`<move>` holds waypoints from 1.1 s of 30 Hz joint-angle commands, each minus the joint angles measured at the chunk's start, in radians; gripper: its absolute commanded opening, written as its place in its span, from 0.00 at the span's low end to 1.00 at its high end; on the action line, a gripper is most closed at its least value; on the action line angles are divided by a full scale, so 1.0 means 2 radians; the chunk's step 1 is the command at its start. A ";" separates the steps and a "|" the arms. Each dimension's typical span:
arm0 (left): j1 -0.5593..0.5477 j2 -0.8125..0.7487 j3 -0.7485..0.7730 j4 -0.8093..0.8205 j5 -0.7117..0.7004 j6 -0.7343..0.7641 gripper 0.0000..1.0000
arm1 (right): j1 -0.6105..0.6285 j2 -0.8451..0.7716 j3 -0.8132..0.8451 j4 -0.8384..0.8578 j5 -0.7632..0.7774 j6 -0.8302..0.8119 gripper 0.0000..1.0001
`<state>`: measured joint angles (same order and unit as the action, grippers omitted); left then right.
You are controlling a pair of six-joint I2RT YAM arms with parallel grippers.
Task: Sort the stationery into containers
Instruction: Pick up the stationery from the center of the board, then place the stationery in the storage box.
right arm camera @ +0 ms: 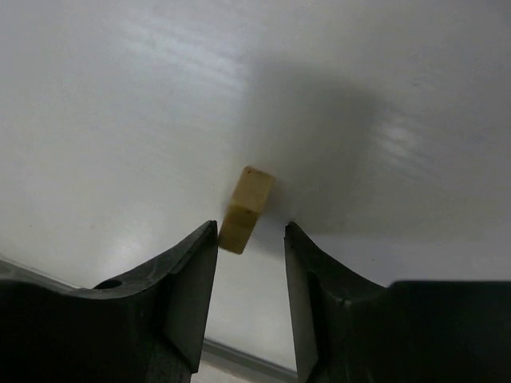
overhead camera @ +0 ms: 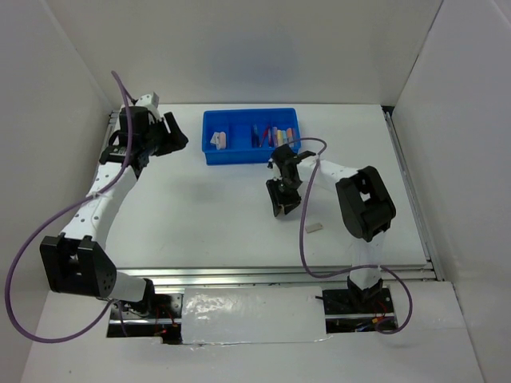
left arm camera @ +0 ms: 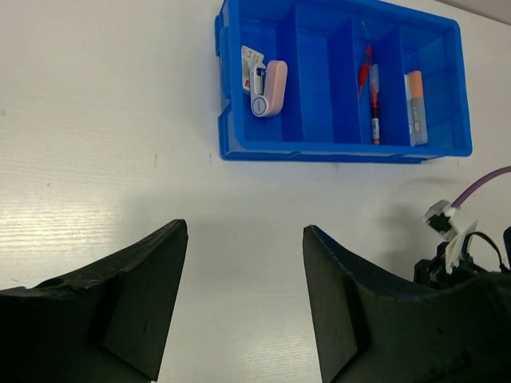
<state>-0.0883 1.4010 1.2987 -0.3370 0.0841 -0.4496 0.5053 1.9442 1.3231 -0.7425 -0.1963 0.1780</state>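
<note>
The right gripper (right arm camera: 250, 229) is down at the white bench (overhead camera: 200, 215), its jaws narrowly apart either side of the small tan rectangular block (right arm camera: 247, 203). A gap shows, so it is likely lining up a pinch. The bright blue divided plastic tray (left arm camera: 343, 152) waits farther off. The left gripper (left arm camera: 243, 231) hovers left of it, jaws wide and empty, probably keeping clear.

Left arm (overhead camera: 96, 203) stretched far forward, wrist turned toward the right. Left gripper (left arm camera: 243, 233): jaws spread wide. Right arm (overhead camera: 363, 199) folded sharply at the elbow, forearm reaching left, wrist pitched down. Right gripper (right arm camera: 250, 231): jaws parted narrowly.
</note>
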 commanded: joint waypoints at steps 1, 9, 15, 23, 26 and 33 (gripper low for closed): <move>0.003 0.003 -0.003 0.017 0.015 -0.011 0.72 | -0.007 0.010 0.023 0.028 0.008 0.011 0.46; 0.004 0.008 -0.009 0.024 0.019 -0.012 0.71 | 0.003 0.010 0.028 0.048 0.032 0.004 0.18; 0.004 0.007 -0.007 0.022 0.022 -0.008 0.71 | 0.017 -0.023 0.060 0.030 0.023 -0.034 0.00; -0.001 0.002 -0.023 0.040 0.037 0.010 0.75 | -0.007 -0.026 0.327 0.035 0.084 -0.118 0.00; -0.003 -0.004 -0.030 0.054 0.043 0.017 0.76 | -0.011 0.061 0.476 0.029 0.097 -0.125 0.00; 0.001 0.001 -0.020 0.053 0.044 0.022 0.76 | -0.017 0.142 0.476 0.185 0.100 -0.057 0.00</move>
<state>-0.0902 1.4128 1.2304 -0.2737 0.1535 -0.4240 0.4744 2.1300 2.3428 -0.4812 -0.0036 -0.0055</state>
